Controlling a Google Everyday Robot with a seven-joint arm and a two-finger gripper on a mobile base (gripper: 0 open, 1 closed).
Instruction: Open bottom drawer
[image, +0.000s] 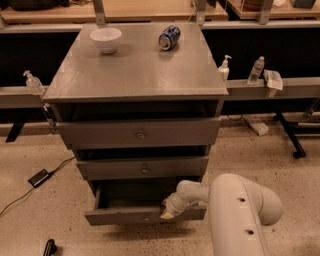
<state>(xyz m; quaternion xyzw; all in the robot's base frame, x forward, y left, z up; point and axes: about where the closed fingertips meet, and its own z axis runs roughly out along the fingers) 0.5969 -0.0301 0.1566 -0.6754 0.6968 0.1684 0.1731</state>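
Note:
The bottom drawer (125, 215) of the grey cabinet (135, 75) stands pulled out toward me, its slim grey front forward of the drawers above and its dark inside showing. Its small knob (146, 218) shows on the front, just left of my gripper. My gripper (169, 211) sits at the drawer's front edge, right of centre, at the end of my white arm (240, 210). The middle drawer (142, 167) and the top drawer (140, 132) are partly open.
A white bowl (105, 39) and a blue can (169, 37) lying on its side sit on the cabinet top. Bottles (256, 70) stand on a rail at the right and one (32, 82) at the left. A black box with cable (38, 177) lies on the floor.

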